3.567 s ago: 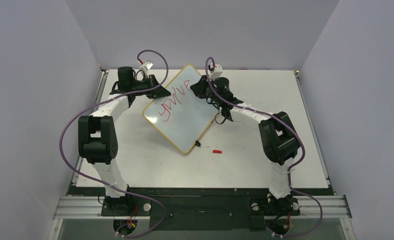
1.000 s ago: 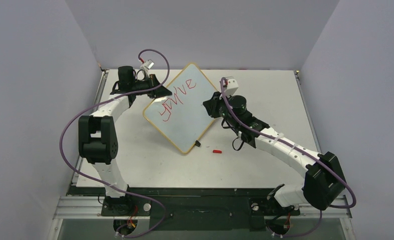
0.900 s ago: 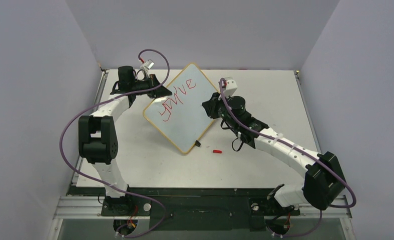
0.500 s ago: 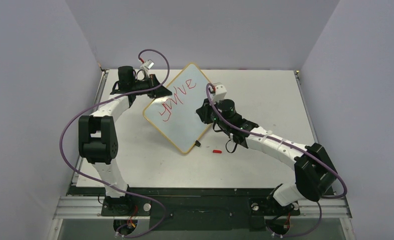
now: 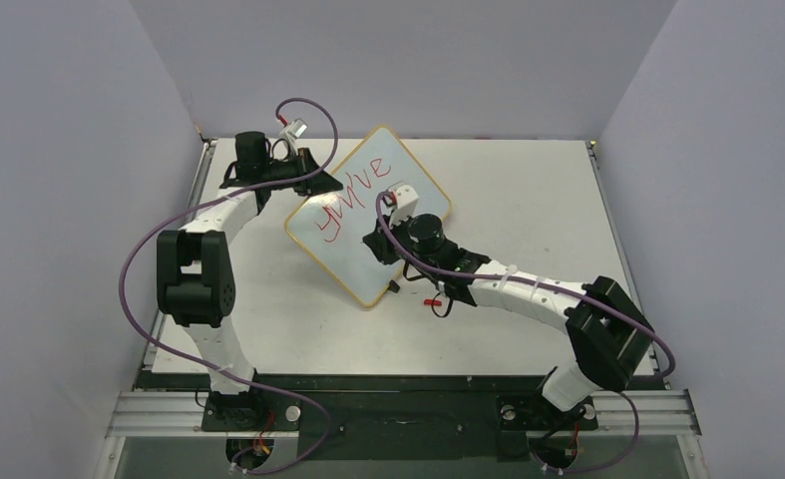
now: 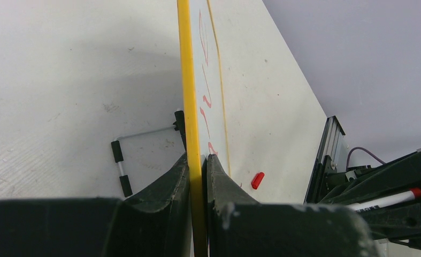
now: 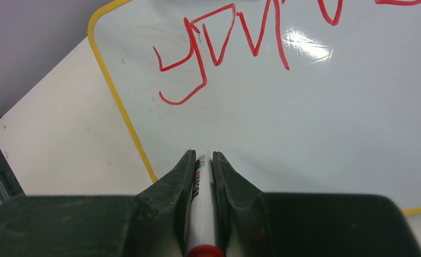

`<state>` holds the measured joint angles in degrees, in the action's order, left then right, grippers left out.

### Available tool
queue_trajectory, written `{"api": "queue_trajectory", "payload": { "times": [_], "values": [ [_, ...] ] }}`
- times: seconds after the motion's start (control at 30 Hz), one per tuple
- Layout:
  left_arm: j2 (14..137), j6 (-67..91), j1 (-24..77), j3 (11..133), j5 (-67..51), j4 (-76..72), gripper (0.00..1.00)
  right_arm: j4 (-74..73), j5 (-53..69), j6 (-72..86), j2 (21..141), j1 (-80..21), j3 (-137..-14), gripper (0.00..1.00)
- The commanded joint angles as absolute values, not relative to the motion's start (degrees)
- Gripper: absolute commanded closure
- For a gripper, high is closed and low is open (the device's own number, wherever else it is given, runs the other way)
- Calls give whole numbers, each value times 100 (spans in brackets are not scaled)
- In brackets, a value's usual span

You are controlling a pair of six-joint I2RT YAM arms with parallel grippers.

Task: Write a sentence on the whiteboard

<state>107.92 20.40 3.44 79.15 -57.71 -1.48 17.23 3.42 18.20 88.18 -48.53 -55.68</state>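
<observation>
1. While the left jaws pinch the yellow frame of the whiteboard (image 5: 340, 257) at its far-left edge, the board sits mid-worktop (image 5: 538, 200). It is turned diamond-wise in the top view. The left wrist view sees it edge-on, so it looks tilted up rather than lying flat.
2. Right jaws are pressed together on a marker (image 7: 201, 184). Its barrel lies along the jaws and its tip points at the board face.
3. The sentence (image 5: 354, 192): one red line only, reading roughly "you've". It runs diagonally across the board's far half.
4. Key relation: bare white lies straight ahead of the marker tip, between the tip and the written line. My read is that the second line's long axis should run parallel to the first, just on the near side of it.
5. The right arm is the nearer one, over the board's near half. The left only steadies.
6. Tip touching the board or just off it: cannot tell.
7. A red cap (image 5: 431, 300) lies on the worktop near the board's near corner, under the right arm.
</observation>
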Motion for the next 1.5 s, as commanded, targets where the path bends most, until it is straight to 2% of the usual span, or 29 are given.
{"api": "queue_trajectory", "payload": {
  "times": [0.0,0.9,1.47],
  "values": [
    [10868,1327,448,8124,-5657,-773,100,2232,442,1728,8961,-4939,-5586,100],
    [10890,1365,426,8125,-5682,-809,100,2259,643,2013,10074,-5152,-6313,100],
    [10892,1380,431,8121,-5682,-817,100,2221,576,1947,9942,-5263,-5837,100]
  ]
}}
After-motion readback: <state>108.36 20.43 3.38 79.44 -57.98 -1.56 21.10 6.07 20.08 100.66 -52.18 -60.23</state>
